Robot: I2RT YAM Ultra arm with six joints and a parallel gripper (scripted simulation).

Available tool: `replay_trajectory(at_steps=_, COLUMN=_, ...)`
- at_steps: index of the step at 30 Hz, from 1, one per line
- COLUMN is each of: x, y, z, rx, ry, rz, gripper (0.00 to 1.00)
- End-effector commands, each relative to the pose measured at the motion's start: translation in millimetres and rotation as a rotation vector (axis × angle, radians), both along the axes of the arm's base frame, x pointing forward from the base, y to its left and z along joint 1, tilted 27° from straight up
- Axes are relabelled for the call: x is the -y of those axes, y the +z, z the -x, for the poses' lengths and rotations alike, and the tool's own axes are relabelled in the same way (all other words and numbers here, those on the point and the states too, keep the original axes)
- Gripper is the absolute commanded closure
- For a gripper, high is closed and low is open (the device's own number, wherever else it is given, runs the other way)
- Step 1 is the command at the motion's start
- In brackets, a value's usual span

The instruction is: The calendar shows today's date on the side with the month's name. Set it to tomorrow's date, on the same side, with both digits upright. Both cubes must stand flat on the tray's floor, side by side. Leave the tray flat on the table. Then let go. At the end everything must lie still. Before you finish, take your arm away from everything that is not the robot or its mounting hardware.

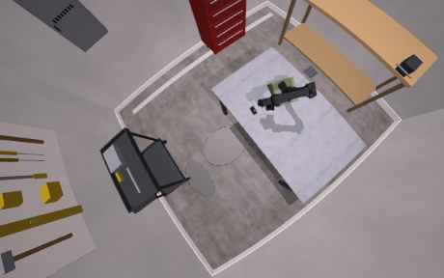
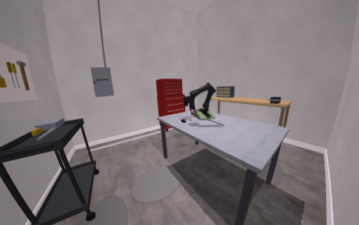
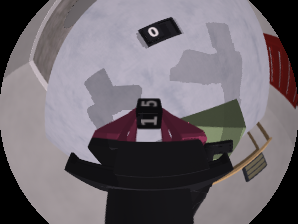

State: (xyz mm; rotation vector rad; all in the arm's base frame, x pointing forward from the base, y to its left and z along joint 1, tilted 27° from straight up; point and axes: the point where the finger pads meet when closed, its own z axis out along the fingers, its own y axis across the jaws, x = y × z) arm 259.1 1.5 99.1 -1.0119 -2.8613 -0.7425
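Observation:
In the wrist view my gripper (image 3: 149, 111) is shut on a black digit cube (image 3: 149, 115). Its faces show a 1 and what looks like a 5. I hold it above the grey table. A second black cube (image 3: 160, 32) sits in the black tray farther out, with a 0 on top. It also shows in the overhead view (image 1: 253, 110) and in the side view (image 2: 182, 121). The arm's olive green mount (image 3: 216, 119) lies just right of my fingers. It also shows under the arm in the overhead view (image 1: 280, 87) and in the side view (image 2: 204, 114). My gripper (image 1: 266, 103) hangs between the mount and the tray with the other cube.
A red drawer cabinet (image 2: 170, 98) stands behind the table's far corner. A wooden bench (image 2: 254, 102) with a small box stands behind the table. A black cart (image 2: 47, 156) stands at the left of the room, away from the table.

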Motion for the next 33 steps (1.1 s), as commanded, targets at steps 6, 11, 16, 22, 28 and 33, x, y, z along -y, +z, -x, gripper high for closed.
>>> replay_trajectory(at_steps=6, x=1.7, y=1.8, z=-2.2, rx=0.024, ry=0.019, rz=0.008, gripper=0.74)
replay_trajectory(at_steps=11, x=0.7, y=0.0, z=-2.5, rx=0.024, ry=0.019, rz=0.009, gripper=0.74)
replay_trajectory(at_steps=16, x=-4.2, y=-10.0, z=-4.2, rx=0.024, ry=0.019, rz=0.008, gripper=0.74)
replay_trajectory(at_steps=22, x=-11.3, y=-24.3, z=-6.5, rx=0.024, ry=0.019, rz=0.008, gripper=0.74)
replay_trajectory(at_steps=28, x=-24.3, y=-50.3, z=-10.7, rx=0.025, ry=0.019, rz=0.008, gripper=0.74)
replay_trajectory(at_steps=33, x=-33.7, y=-69.1, z=-13.7, rx=0.025, ry=0.019, rz=0.007, gripper=0.74)
